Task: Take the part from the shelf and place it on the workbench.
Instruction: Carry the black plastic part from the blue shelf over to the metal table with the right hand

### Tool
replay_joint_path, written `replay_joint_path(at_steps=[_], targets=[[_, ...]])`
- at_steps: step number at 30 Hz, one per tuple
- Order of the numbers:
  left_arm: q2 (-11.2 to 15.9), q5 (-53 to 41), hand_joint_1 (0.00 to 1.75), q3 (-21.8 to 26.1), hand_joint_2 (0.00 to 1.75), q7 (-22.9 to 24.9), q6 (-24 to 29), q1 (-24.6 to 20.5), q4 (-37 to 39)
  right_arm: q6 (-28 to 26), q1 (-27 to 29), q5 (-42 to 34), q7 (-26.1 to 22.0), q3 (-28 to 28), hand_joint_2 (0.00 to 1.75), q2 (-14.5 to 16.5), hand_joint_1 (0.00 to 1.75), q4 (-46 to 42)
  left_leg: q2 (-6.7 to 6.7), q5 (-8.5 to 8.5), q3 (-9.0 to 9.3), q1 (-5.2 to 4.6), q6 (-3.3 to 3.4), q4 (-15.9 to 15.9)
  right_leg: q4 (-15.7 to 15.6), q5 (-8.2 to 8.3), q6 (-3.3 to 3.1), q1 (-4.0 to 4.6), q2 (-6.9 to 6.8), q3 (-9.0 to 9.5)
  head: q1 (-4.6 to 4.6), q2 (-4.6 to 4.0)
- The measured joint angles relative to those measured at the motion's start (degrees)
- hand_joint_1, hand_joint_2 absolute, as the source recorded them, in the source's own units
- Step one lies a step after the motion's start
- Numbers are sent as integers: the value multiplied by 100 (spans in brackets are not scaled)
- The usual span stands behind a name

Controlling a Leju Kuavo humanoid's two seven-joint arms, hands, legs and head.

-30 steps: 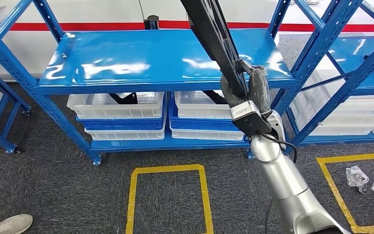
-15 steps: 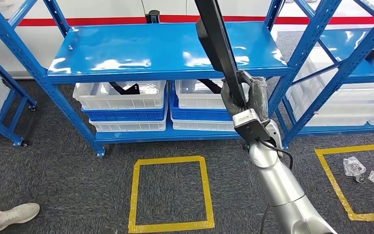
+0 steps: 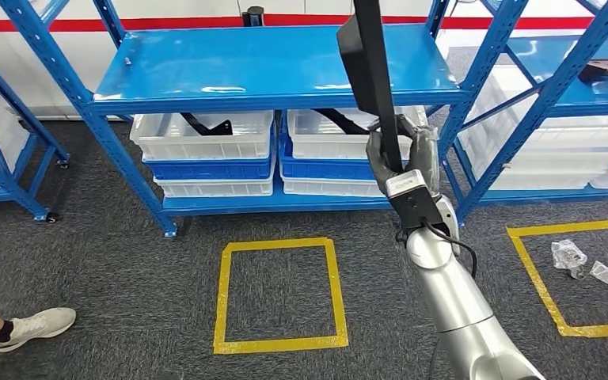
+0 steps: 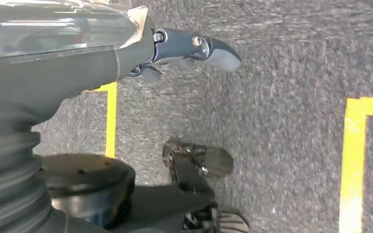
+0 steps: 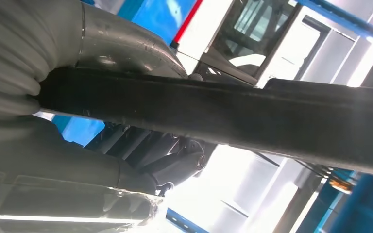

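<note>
From the head view we see our right robot hand (image 3: 400, 154) wrapped around the part (image 3: 370, 71), a long black bar, near its lower end. The part's long axis runs nearly upright, rising from the hand past the front edge of the blue shelf (image 3: 269, 67) and out of the top of the picture. It is off the shelf and carried in the air in front of it. White bins (image 3: 206, 136) sit on the lower level, and yellow tape (image 3: 279, 293) marks a square on the floor. A person's shoe (image 3: 38, 326) stands at the left. No worktop appears here, so we judge a turn or walk comes before placing.

The left wrist view looks down at grey carpet; our left robot hand (image 4: 184, 46) holds nothing, with at least one finger stretched out, well away from the part.

The right wrist view shows, close up, the part (image 5: 223, 114) crossing the picture with our fingers (image 5: 175, 160) curled under it, a firm wrap.
</note>
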Motion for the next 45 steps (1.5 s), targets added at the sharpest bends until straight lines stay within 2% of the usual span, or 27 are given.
replay_joint_path(at_steps=[2, 5, 6, 7, 8, 9, 11, 13, 14, 16, 17, 19, 21, 22, 24, 25, 27, 29, 31, 32, 33, 35, 37, 39, 41, 43, 45], targets=[[20, -11, 0, 0, 175, -2, -6, 17, -1, -27, 9, 16, -7, -29, 175, -18, 175, 21, 27, 148, -106, -1, 131, -48, 101, -109, 14, -11, 5, -116, 6, 0], [36, -24, 0, 0, 175, -3, -14, 24, -5, -47, 18, 21, -9, -76, 175, -46, 175, 47, 59, 396, -374, 7, 229, -75, 1015, -840, -95, -15, 16, -434, 52, 0], [37, -28, 0, 0, 175, -3, -16, 26, -5, -49, 23, 20, -10, -88, 175, -52, 175, 57, 65, 473, -472, 2, 229, -72, 1399, -1013, -86, -15, 18, -498, 60, 0], [37, -30, 0, 0, 175, -3, -16, 30, -5, -50, 32, 21, -10, -98, 175, -56, 175, 65, 73, 548, -568, -1, 225, -70, 1676, -1069, -45, -17, 19, -502, 63, 0], [37, -32, 0, 0, 175, -2, -16, 33, -5, -51, 42, 27, -10, -106, 175, -59, 175, 72, 80, 625, -665, -1, 216, -67, 1780, -1012, 20, -21, 19, -421, 68, 0], [36, -32, 0, 0, 175, -2, -17, 35, -4, -53, 52, 44, -10, -114, 175, -61, 175, 76, 85, 704, -762, 2, 199, -64, 1679, -887, 90, -28, 18, -240, 70, 0], [32, -45, 0, -3, 175, 1, -46, 36, -5, -64, 59, 122, 2, -126, 175, -61, 175, 66, 85, 852, -925, -1, 143, -51, 921, -774, 145, -34, 17, 403, 77, 0], [25, -66, 0, -10, 175, 5, -96, 38, -7, -88, 74, 229, 27, -134, 175, -64, 175, 39, 86, 987, -994, -17, 71, -55, 149, -931, 57, 1, 34, 933, 63, 0], [21, -73, 0, -15, 175, 7, -111, 40, -7, -98, 88, 270, 43, -137, 175, -68, 175, 27, 87, 1055, -1000, -23, 36, -74, -38, -1004, 0, 30, 44, 1033, 52, 0], [17, -80, 0, -17, 175, 12, -117, 48, -7, -107, 121, 313, 63, -139, 175, -73, 175, 23, 85, 1129, -1009, -3, -30, -110, -45, -943, -110, 19, 46, 950, 35, 0], [17, -81, 0, -18, 175, 15, -116, 55, -7, -108, 134, 318, 72, -139, 175, -73, 175, 24, 80, 1014, -1049, 12, -60, -42, -33, -883, -180, 3, 40, 895, 31, 0], [22, -75, 0, -17, 175, 17, -116, 65, -7, -108, 146, 322, 79, -139, 175, -68, 175, 26, 64, 445, -1214, 36, -110, 457, -33, -731, -298, -31, 26, 771, 21, 0], [28, -71, 0, -17, 175, 17, -117, 68, -7, -108, 156, 321, 79, -141, 175, -63, 175, 30, 45, -94, -1399, 39, -148, 1271, -22, -577, -340, -3, 22, 605, 10, 0], [31, -71, 0, -17, 175, 17, -118, 69, -7, -108, 166, 320, 79, -143, 175, -63, 175, 34, 39, -165, -1424, 40, -156, 1581, -14, -508, -337, 8, 22, 512, 11, 0], [35, -72, 0, -17, 175, 17, -118, 71, -7, -107, 187, 321, 79, -147, 175, -66, 175, 43, 37, 29, -1185, 41, -139, 1628, 11, -389, -314, 27, 23, 334, -6, 0], [39, -72, 0, -17, 175, 17, -118, 70, -7, -107, 193, 321, 79, -150, 175, -68, 175, 45, 32, 148, -910, 40, -113, 1348, 26, -340, -297, 31, 25, 263, -20, 0], [49, -73, 0, -19, 175, 17, -119, 59, -11, -108, 195, 322, 78, -160, 175, -70, 175, 45, 13, 133, -271, 22, -43, 529, 50, -260, -243, 47, 26, 168, -38, 0], [57, -73, 0, -20, 175, 17, -120, 51, -15, -107, 191, 322, 77, -168, 175, -73, 175, 45, -1, 4, 45, -27, 24, 37, 45, -174, -158, 47, 14, 131, -47, 0], [60, -72, 0, -19, 175, 17, -117, 53, -14, -106, 193, 321, 73, -172, 175, -81, 175, 48, 14, 73, 38, -56, 99, -68, 35, -102, -74, 32, 4, 99, -48, 0], [60, -70, 0, -18, 175, 17, -108, 53, -15, -102, 193, 315, 67, -174, 175, -88, 175, 51, 28, 145, 1, -54, 144, -100, 84, -156, -62, 28, 5, 50, -48, 0], [60, -61, 0, -18, 175, 17, -92, 52, -15, -87, 190, 301, 54, -176, 175, -97, 175, 59, 43, 227, -54, -44, 185, -132, 220, -296, -71, 30, 8, -25, -32, 0], [63, -17, 0, -16, 175, 14, -55, 49, -16, -27, 169, 251, 8, -179, 175, -111, 175, 90, 66, 383, -217, -34, 230, -157, 819, -774, -119, 28, 15, -245, -7, 0], [70, 67, 0, -4, 175, 7, -19, 54, -16, 78, 146, 177, -46, -177, 175, -112, 175, 163, 81, 528, -407, -30, 224, -153, 1515, -1082, -84, 14, 17, -387, 10, 0], [77, 162, 0, 27, 175, -11, 22, 59, -15, 196, 118, 81, -108, -171, 175, -86, 175, 286, 90, 674, -603, -16, 189, -147, 1653, -959, 65, -20, 17, -234, 17, 0], [80, 231, 0, 71, 175, -48, 51, 60, -16, 293, 78, -41, -169, -168, 175, -25, 175, 425, 90, 807, -785, -2, 119, -127, 1040, -766, 183, -65, 15, 293, 23, 0], [77, 243, 0, 99, 175, -78, 63, 56, -16, 341, 44, -135, -218, -170, 175, 59, 175, 544, 91, 915, -897, -11, 32, -93, 235, -892, 120, -48, 29, 830, 18, 0], [69, 234, 0, 105, 175, -80, 75, 50, -17, 348, 30, -180, -253, -174, 175, 119, 175, 643, 91, 1011, -922, -10, -35, -91, -65, -1021, -12, -3, 39, 980, -6, 0]])
